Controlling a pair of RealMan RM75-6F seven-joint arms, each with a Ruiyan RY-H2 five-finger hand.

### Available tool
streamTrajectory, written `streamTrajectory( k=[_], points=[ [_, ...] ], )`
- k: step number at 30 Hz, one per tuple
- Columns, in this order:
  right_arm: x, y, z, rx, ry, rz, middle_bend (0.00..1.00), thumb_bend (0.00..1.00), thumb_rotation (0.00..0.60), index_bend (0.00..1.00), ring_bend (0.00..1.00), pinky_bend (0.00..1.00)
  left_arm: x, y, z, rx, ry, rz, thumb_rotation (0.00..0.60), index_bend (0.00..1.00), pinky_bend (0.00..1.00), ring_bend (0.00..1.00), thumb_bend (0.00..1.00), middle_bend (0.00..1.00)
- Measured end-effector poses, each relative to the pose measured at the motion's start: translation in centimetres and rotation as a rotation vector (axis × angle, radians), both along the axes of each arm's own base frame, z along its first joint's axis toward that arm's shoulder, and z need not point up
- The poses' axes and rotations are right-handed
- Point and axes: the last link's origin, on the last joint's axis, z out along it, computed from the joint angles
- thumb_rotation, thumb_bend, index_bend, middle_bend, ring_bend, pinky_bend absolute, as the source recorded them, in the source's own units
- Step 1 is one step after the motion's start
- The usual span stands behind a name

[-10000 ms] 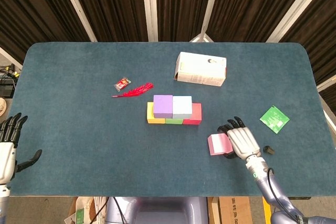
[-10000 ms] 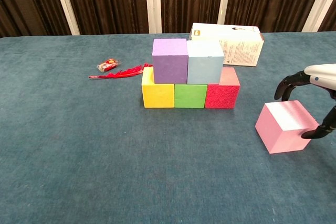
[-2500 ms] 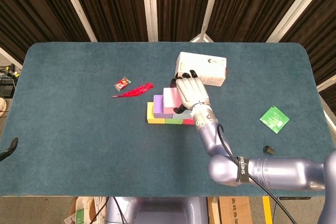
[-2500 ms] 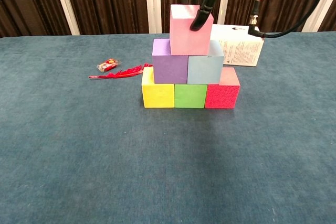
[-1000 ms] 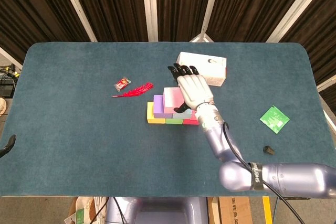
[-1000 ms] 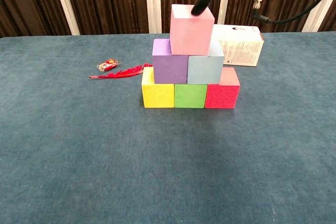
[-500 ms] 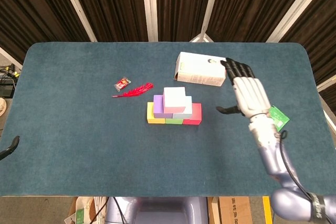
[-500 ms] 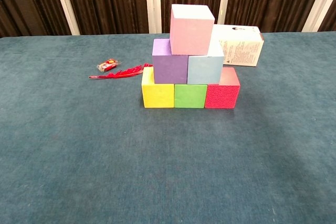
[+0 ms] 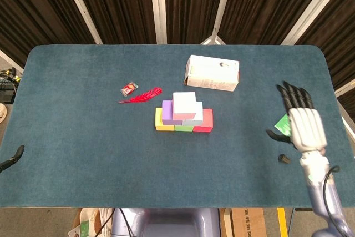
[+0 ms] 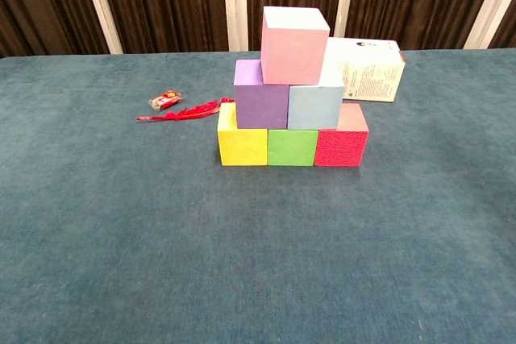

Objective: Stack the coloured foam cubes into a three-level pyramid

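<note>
The pyramid stands mid-table. In the chest view a yellow cube [image 10: 242, 144], a green cube [image 10: 292, 147] and a red cube [image 10: 341, 145] form the bottom row. A purple cube [image 10: 260, 94] and a light blue cube [image 10: 314, 104] sit on them. A pink cube [image 10: 294, 44] tops the stack, also seen from above as the pink cube [image 9: 184, 105]. My right hand [image 9: 302, 123] hovers far to the right of the stack, fingers spread, holding nothing. Only a dark tip of my left hand [image 9: 14, 157] shows at the left edge.
A white box [image 9: 212, 73] lies behind the stack. A red feather [image 9: 141, 95] and a small candy wrapper [image 9: 128, 88] lie to the left. A green card [image 9: 282, 125] is partly hidden under my right hand. A small black object [image 9: 283, 159] is near the front right.
My right hand let go of the pink cube on top of the stack and drew away to the right, out of the chest view. The pink cube stays in place.
</note>
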Motion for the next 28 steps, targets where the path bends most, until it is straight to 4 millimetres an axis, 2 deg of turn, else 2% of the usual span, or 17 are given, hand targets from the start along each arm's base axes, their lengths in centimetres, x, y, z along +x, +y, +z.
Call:
streamTrajectory(
  k=[4,8,11,15,28],
  points=[
    [-4.5,3.4,-1.3,-0.008,0.078,-0.051,0.0,0.06,0.6,0.0,0.0,0.0,0.2,-0.2,-0.4,-0.039,-0.005,0.0,0.6,0.02,0.0,0.0,0.31,0.0],
    [-7.0,5.3,-2.5,-0.004,0.128,-0.061,0.0,0.06,0.6,0.0,0.0,0.0,0.3,-0.9,-0.5,-0.071,0.012,0.008,0.6,0.07,0.0,0.0,0.31,0.0],
    [-8.4,6.1,-3.2,-0.001,0.159,-0.061,0.0,0.06,0.6,0.0,0.0,0.0,0.3,-1.5,-0.5,-0.09,0.034,0.03,0.6,0.07,0.0,0.0,0.31,0.0],
    [-9.1,6.9,-3.8,-0.007,0.18,-0.055,0.0,0.06,0.6,0.0,0.0,0.0,0.2,-2.1,-0.5,-0.108,0.048,0.056,0.6,0.05,0.0,0.0,0.31,0.0],
    [-9.0,7.8,-2.9,-0.02,0.184,-0.055,0.0,0.06,0.6,0.0,0.0,0.0,0.2,-2.3,-1.1,-0.15,0.084,0.08,0.6,0.05,0.0,0.0,0.31,0.0]
  ],
)
